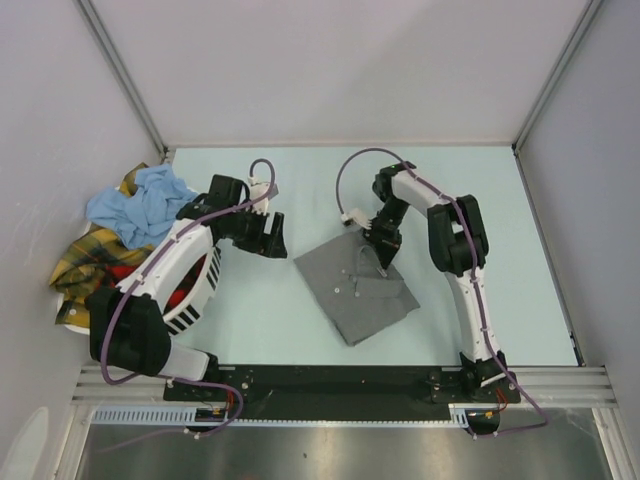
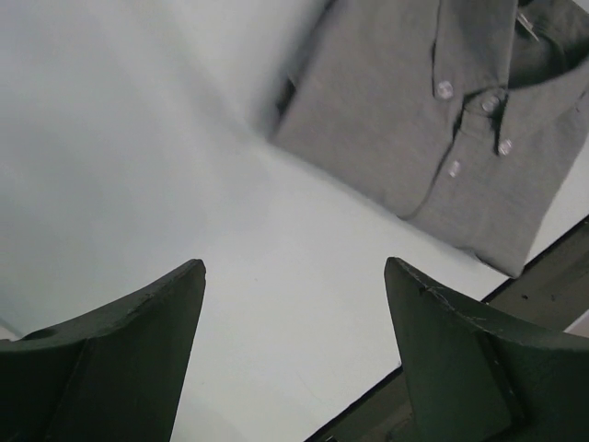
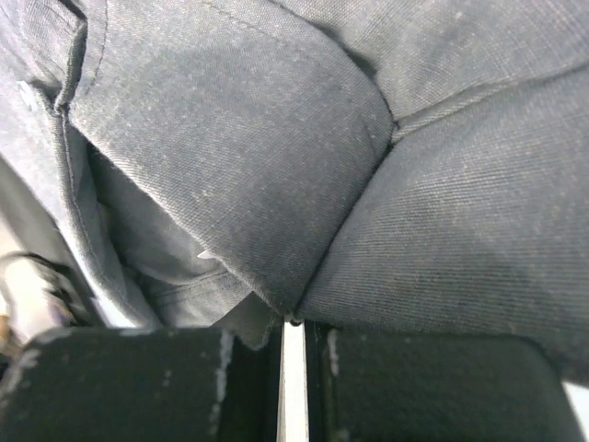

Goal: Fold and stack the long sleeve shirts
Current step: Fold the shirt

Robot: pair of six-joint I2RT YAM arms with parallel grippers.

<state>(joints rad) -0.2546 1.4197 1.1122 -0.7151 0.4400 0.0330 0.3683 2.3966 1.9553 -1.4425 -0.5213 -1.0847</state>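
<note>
The mid-grey long sleeve shirt [image 1: 355,285] lies folded into a rough square in the middle of the table, collar and buttons facing up. My right gripper [image 1: 378,255] is down on its upper part, near the collar. In the right wrist view the gripper [image 3: 293,318] is shut, with a fold of the grey cloth [image 3: 276,138] pinched at its tips. My left gripper [image 1: 272,235] hovers left of the shirt, open and empty. In the left wrist view the gripper [image 2: 294,267] stands wide over bare table, and the shirt [image 2: 405,110] lies beyond it.
A heap of other shirts lies at the far left: light blue [image 1: 140,205] on top and yellow plaid [image 1: 85,260] below, with some red cloth. They sit in and around a white slotted basket [image 1: 200,295], which is partly under the left arm. A black base rail [image 1: 330,380] runs along the near edge.
</note>
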